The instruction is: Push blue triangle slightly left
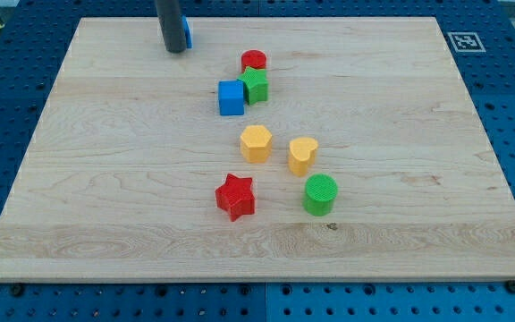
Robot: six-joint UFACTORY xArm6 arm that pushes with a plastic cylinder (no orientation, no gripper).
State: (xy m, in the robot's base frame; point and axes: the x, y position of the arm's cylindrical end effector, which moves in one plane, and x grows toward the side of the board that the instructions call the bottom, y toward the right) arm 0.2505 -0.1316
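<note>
The blue triangle (pixel 188 33) lies near the view's top edge of the wooden board (pixel 105 179), mostly hidden behind my rod; only a blue sliver shows at the rod's right side. My tip (pixel 174 50) rests on the board in front of the triangle. The rod rises out of the view's top.
A red cylinder (pixel 254 61), green star (pixel 257 84) and blue cube (pixel 231 97) cluster right of the tip. Below lie a yellow hexagon (pixel 256 143), another yellow block (pixel 302 155), a red star (pixel 235 197) and a green cylinder (pixel 320 194).
</note>
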